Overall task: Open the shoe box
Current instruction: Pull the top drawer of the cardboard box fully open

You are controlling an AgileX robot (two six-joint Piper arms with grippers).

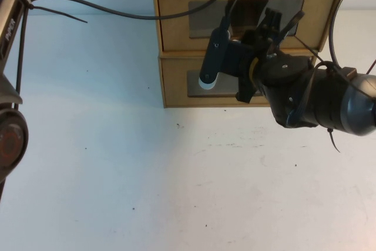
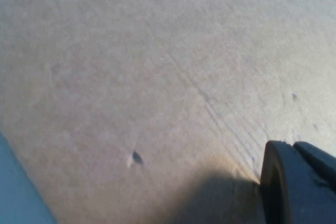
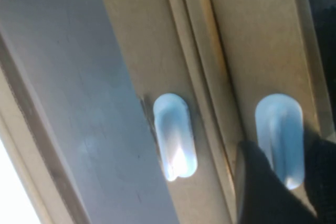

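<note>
Two brown cardboard shoe boxes stand stacked at the back of the table, the upper box (image 1: 176,10) on the lower box (image 1: 174,83), each with a grey window in its front. My right gripper (image 1: 283,20) is at the upper box's front, open. In the right wrist view two pale blue oval pulls show, and my right gripper (image 3: 283,153) has its dark fingers (image 3: 257,187) either side of one pale oval pull (image 3: 279,129), with a gap on each side. My left gripper appears in the left wrist view, as one dark finger (image 2: 294,187) close over plain brown cardboard (image 2: 157,77).
The white table (image 1: 147,174) spreads in front of the boxes. Black cables (image 1: 117,11) run across the back to the boxes. My left arm (image 1: 12,127) rises along the left edge. A black cylinder with a white tip (image 1: 210,57) hangs off my right wrist before the lower box.
</note>
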